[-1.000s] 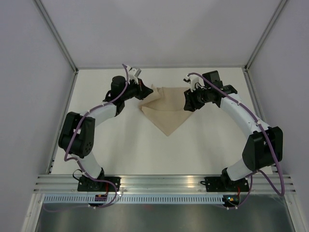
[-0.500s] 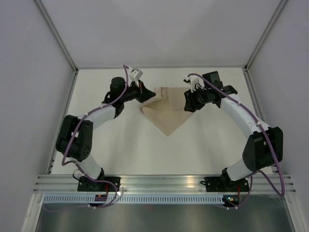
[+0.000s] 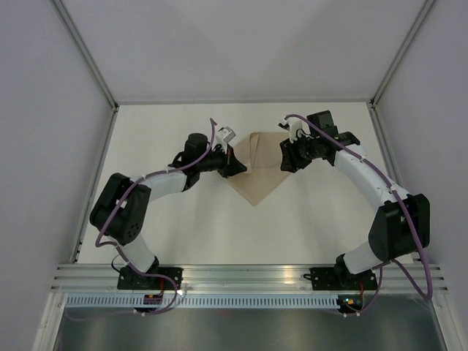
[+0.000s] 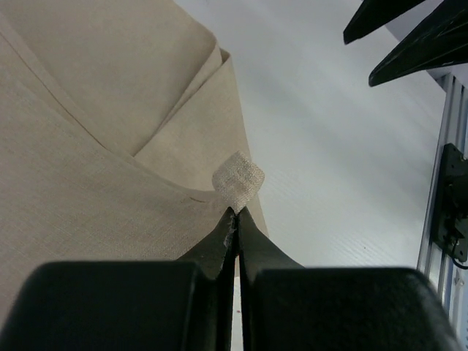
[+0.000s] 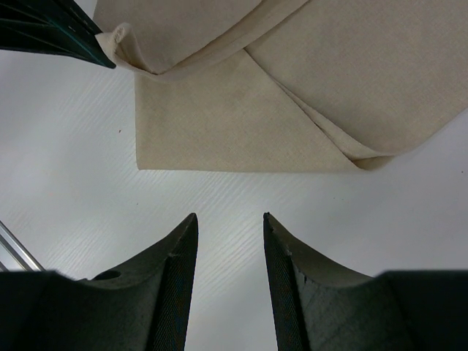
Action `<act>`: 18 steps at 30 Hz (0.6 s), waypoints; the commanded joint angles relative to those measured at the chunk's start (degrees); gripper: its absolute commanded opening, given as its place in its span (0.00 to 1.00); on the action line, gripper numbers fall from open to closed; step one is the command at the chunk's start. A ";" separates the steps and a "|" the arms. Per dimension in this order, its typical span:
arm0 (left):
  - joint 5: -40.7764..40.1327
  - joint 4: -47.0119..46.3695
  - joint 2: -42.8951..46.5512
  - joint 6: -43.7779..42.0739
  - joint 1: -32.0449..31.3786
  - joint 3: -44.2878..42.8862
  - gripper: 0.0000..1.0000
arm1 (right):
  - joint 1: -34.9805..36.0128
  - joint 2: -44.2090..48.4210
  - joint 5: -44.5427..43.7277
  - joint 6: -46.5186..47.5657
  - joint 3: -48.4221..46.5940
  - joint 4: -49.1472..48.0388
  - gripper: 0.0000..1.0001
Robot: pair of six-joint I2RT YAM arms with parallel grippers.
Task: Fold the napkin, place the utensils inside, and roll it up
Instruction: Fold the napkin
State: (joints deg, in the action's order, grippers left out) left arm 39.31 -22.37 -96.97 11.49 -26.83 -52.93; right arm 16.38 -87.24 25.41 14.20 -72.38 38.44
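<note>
**Left gripper (image 4: 235, 218) pinches a napkin (image 3: 259, 179) corner**

We see its jaws clamped tight on the cloth (tan, partly folded over itself); the napkin lies on the table (image 3: 219, 219) just above frame centre; the right gripper (image 5: 229, 217) hangs near its edge, jaws apart, holding nothing.

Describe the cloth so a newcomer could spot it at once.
On the far half of the white table, between the left gripper and right gripper, lies the plain tan-beige cloth napkin, partly folded, one tip pointing nearward. It is the only cloth there; the left gripper pinches one corner.
</note>
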 commanded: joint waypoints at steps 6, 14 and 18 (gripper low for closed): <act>-4.94 -1.62 -4.89 -2.35 -5.16 2.82 0.04 | 0.05 1.64 -2.03 0.22 1.36 -0.29 0.47; -6.61 -6.10 -6.57 0.03 -7.09 6.87 0.11 | 0.14 1.20 -2.56 0.31 2.50 -0.73 0.47; -6.61 -6.90 -6.48 0.20 -7.71 7.66 0.17 | 0.14 1.02 -2.47 0.22 3.12 -1.08 0.47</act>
State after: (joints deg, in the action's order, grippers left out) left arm 33.01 -24.69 -103.46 11.35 -33.80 -45.69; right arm 16.38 -87.20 24.47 14.48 -69.76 38.09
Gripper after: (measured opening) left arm 0.161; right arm 0.473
